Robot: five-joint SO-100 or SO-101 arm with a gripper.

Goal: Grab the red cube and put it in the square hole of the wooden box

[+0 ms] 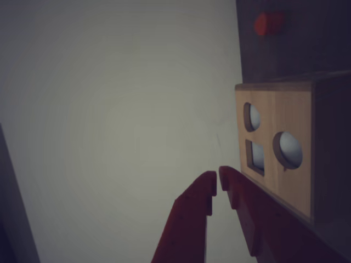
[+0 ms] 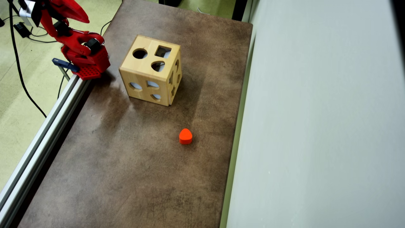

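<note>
No red cube shows in either view. The wooden box [image 2: 144, 67] stands on the far part of the brown table, with the square hole [image 2: 163, 51] in its top face beside a round and a teardrop cutout. In the wrist view the box [image 1: 277, 112] fills the right side, and the square hole [image 1: 255, 156] lies just beyond my fingertips. My red gripper [image 1: 218, 178] is shut with nothing between its fingers, raised near the box. In the overhead view the arm [image 2: 82, 50] sits folded at the table's far left corner.
An orange-red teardrop block [image 2: 185, 136] lies alone on the table [image 2: 126, 171] nearer than the box; the block [image 1: 269, 23] shows at the top of the wrist view. A metal rail [image 2: 47, 117] runs along the left edge. A pale wall [image 2: 316, 110] bounds the right.
</note>
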